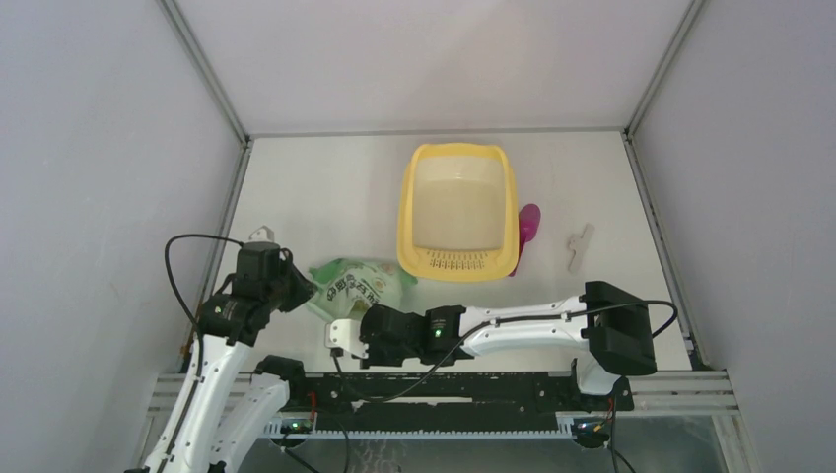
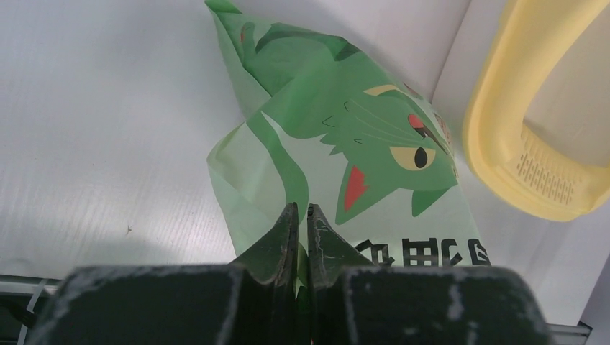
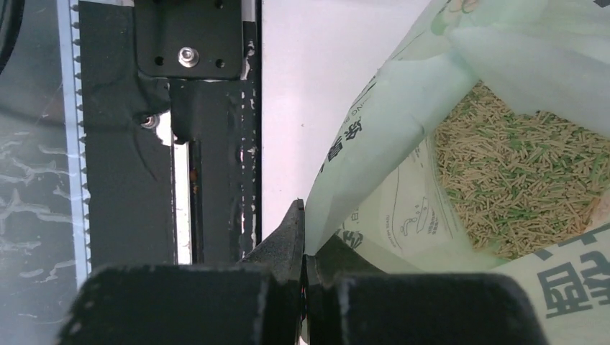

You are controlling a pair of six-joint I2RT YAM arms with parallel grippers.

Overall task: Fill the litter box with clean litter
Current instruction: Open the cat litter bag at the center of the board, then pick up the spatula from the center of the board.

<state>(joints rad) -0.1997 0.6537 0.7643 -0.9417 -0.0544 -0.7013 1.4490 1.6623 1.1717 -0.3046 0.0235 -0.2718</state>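
Top camera looks down over my whole bench (image 1: 325, 197); wrist cameras crowd the bag (image 2: 345, 129), left also catching the litter box (image 2: 496, 108).

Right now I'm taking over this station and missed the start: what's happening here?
Both grippers are shut on the light green printed bag: the left gripper pinches one edge, the right gripper its open mouth, where tan pellet litter shows. The bag lies beside the yellow plastic litter box; nothing is being poured.

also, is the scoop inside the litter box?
No, the magenta scoop lies outside the litter box, beside its right rim.
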